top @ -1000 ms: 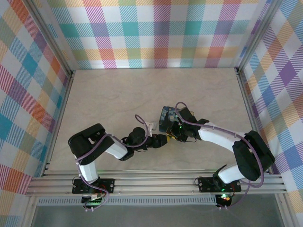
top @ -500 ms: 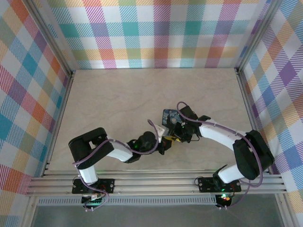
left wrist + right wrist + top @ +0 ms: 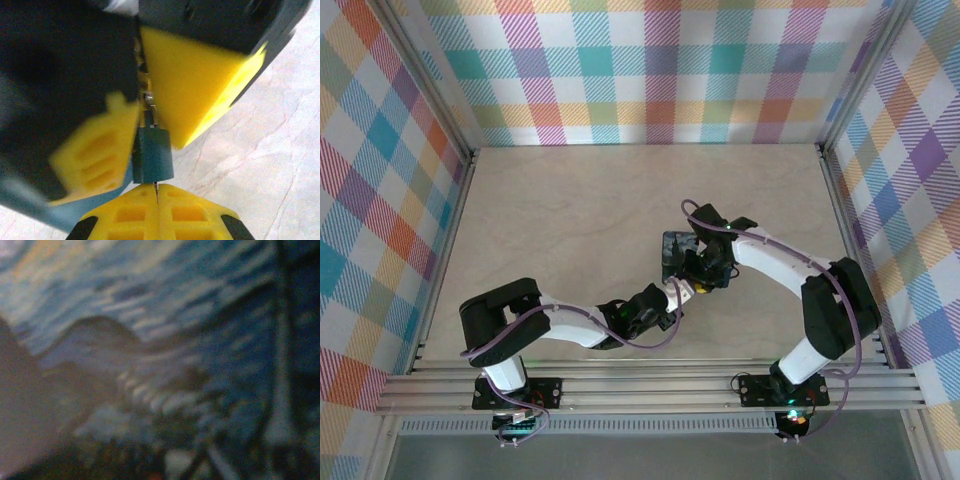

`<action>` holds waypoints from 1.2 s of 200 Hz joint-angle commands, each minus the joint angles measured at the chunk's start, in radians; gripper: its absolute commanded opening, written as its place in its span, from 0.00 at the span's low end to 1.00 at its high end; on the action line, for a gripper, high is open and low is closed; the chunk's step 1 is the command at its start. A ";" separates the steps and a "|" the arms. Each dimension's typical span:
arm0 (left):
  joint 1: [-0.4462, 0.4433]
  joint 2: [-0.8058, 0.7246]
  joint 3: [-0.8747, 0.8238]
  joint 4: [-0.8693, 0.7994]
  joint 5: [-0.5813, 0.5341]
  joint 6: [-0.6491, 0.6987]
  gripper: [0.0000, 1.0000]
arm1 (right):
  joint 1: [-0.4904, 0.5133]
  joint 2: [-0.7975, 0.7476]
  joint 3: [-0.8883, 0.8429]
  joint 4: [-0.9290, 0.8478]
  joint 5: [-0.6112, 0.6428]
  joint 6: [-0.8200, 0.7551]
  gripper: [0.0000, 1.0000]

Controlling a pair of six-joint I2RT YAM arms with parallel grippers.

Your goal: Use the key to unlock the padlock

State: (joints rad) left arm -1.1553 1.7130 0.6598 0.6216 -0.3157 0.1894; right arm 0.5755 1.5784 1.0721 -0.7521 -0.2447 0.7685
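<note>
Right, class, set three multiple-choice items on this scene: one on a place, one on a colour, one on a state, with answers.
1. Where does the blue printed box lie? A: near the middle of the table. B: in the back left corner. C: against the right wall.
2. What colour are the fingers of the left gripper? A: red. B: yellow. C: white.
3. How do that gripper's jaws stand? A: wide open. B: half open. C: shut.
Answers: 1 A, the top view shows it mid-table; 2 B, the left wrist view shows yellow pads; 3 C, the two pads meet with no gap.
</note>
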 commanded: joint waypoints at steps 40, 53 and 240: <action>0.074 -0.018 -0.065 -0.058 0.127 -0.128 0.00 | 0.009 -0.126 -0.028 0.050 -0.008 -0.006 0.55; 0.082 -0.020 -0.063 -0.070 0.139 -0.137 0.00 | 0.009 -0.152 -0.059 0.076 0.001 0.009 0.57; 0.180 -0.176 0.082 -0.605 0.086 -0.554 0.00 | 0.024 -0.421 -0.437 0.498 0.122 0.297 0.33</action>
State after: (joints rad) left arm -0.9817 1.5639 0.6956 0.1299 -0.1669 -0.3096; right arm 0.5903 1.1824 0.6228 -0.2752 -0.1589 1.0569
